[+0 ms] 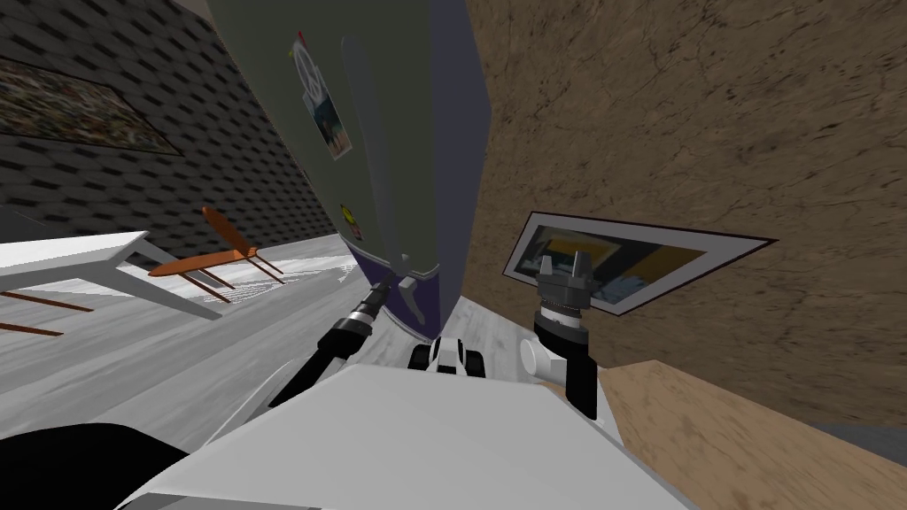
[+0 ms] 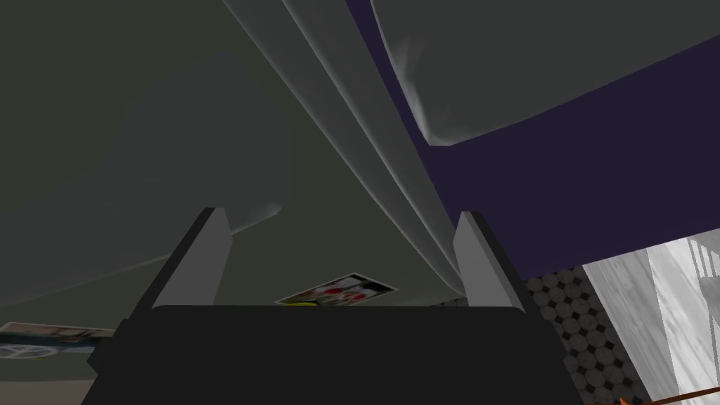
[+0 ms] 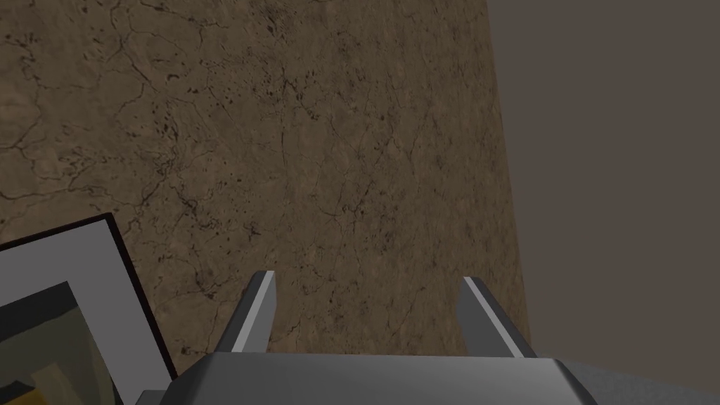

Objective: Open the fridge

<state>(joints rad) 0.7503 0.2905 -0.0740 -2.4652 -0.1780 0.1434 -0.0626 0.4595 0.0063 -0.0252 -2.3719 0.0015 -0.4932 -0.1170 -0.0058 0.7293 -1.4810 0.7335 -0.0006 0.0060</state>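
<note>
The fridge [image 1: 372, 115] is a tall grey-green box with a dark purple side and lower band, stickers on its door and a long pale handle [image 1: 365, 150] running down it. My left arm reaches to its lower part, where my left gripper [image 1: 391, 276] sits by the handle's end. In the left wrist view my left gripper [image 2: 344, 256] is open. The long grey trim between the door and the purple lower band runs down to the inner side of one finger [image 2: 477, 260], and a rounded grey bulge [image 2: 183, 169] ends at the other. My right gripper [image 1: 567, 266] is raised and open.
A brown wall [image 1: 709, 133] with a framed picture [image 1: 638, 261] stands close on the fridge's right. A white table [image 1: 80, 257] and an orange-brown chair [image 1: 217, 252] stand on the grey floor to the left. My right gripper [image 3: 369, 309] faces that brown wall.
</note>
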